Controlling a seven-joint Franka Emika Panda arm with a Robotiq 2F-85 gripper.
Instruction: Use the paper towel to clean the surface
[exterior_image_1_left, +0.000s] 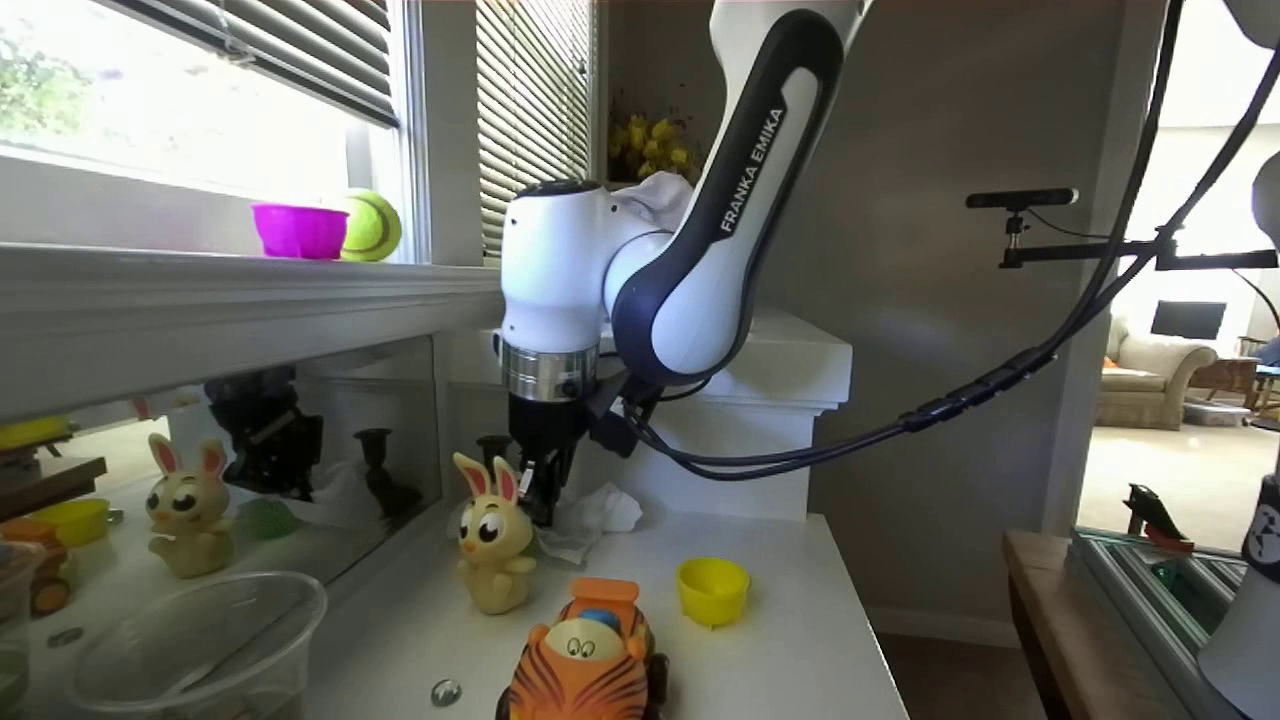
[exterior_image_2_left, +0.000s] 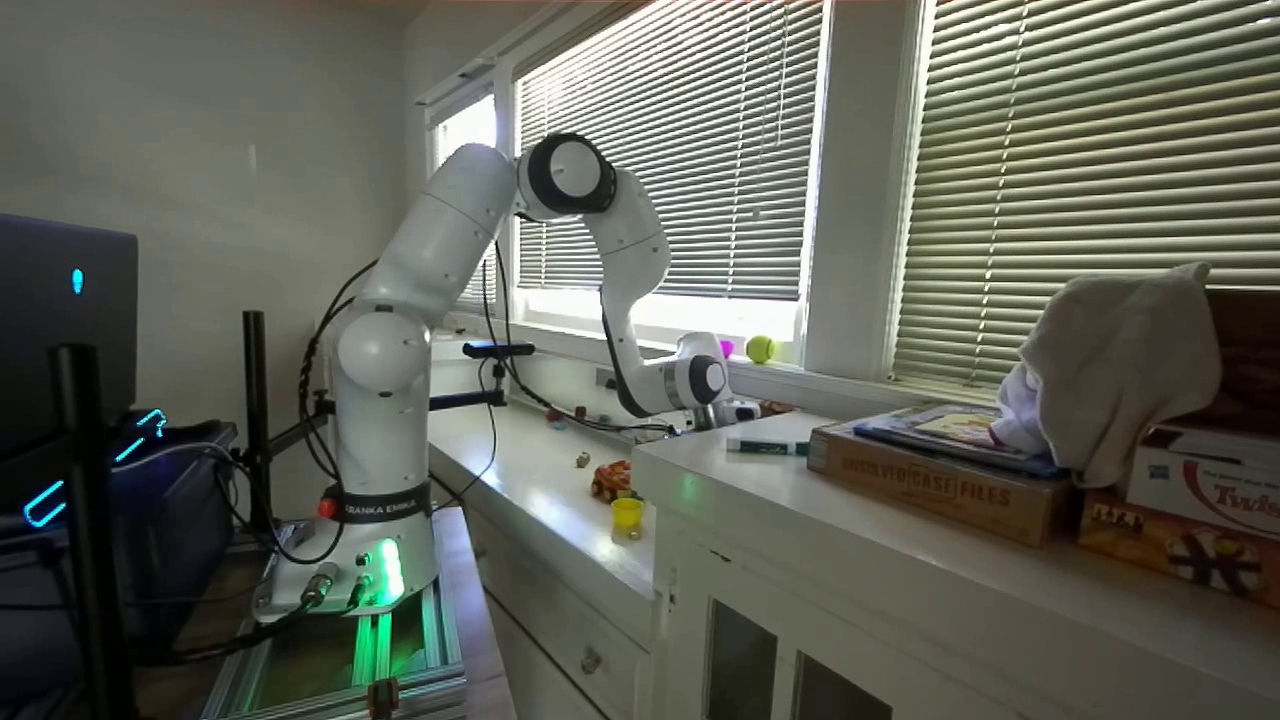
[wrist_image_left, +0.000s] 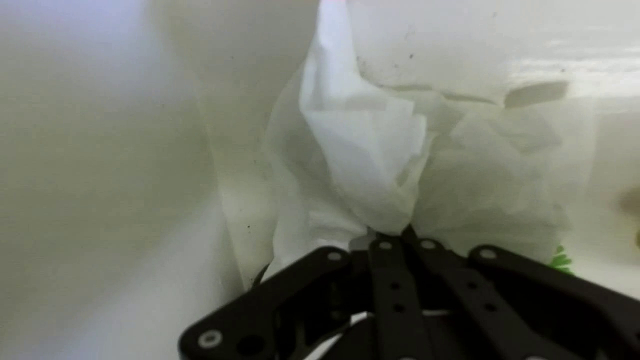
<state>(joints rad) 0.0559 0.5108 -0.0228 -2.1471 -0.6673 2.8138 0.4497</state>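
The paper towel (wrist_image_left: 365, 145) is a crumpled, thin white sheet with folds, lying on the white countertop surface (wrist_image_left: 450, 45). In the wrist view my gripper (wrist_image_left: 392, 235) has its fingers together, with a bunched fold of the towel at the tips; the exact pinch is partly hidden. Dark specks show on the surface around the towel. In an exterior view the gripper (exterior_image_1_left: 540, 505) points down at the far end of the countertop (exterior_image_1_left: 780, 660), behind the bunny toy, with the towel (exterior_image_1_left: 605, 512) around its tips. In an exterior view the ledge hides gripper and towel; part of the countertop (exterior_image_2_left: 520, 470) shows.
A bunny toy (exterior_image_1_left: 495, 550) stands close to the gripper. An orange tiger car (exterior_image_1_left: 585, 665), a yellow cup (exterior_image_1_left: 712, 592) and a clear plastic cup (exterior_image_1_left: 200, 650) stand nearer. A thick white ledge (exterior_image_1_left: 770, 360) rises behind the gripper. A mirror-like panel (exterior_image_1_left: 350, 400) runs along one side.
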